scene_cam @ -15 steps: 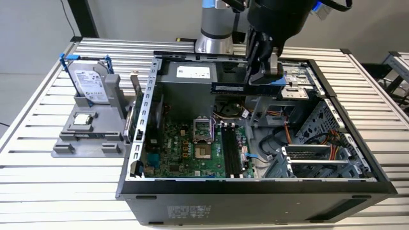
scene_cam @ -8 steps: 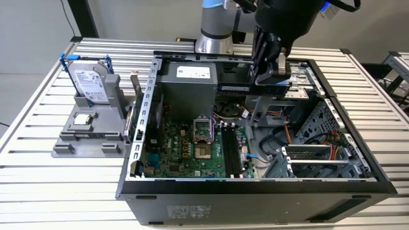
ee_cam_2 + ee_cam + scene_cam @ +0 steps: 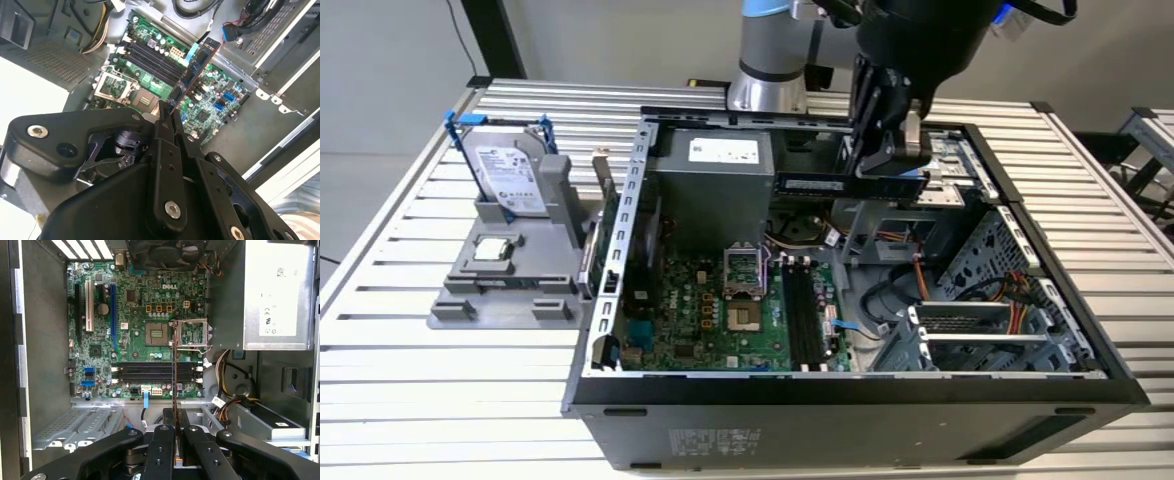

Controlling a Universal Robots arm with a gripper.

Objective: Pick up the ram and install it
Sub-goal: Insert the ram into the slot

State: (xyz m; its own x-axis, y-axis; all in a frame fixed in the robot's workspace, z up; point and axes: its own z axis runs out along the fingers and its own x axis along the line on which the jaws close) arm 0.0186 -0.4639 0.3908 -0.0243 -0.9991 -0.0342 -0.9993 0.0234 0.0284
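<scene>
The ram is a long dark stick held level above the open computer case, over the far end of the motherboard. My gripper is shut on its end at the exterior view's right. In both wrist views the ram shows, edge-on in the first and with its face at a slant in the second, sticking out from between the black fingers of the gripper. It hangs clear of the green motherboard. The black memory slots lie below, and the stick crosses them at an angle.
A silver hard drive with blue handles and a small square processor chip rest on a grey stand outside the case, at the exterior view's left. Inside are the grey power supply, the open processor socket, cables and a drive cage.
</scene>
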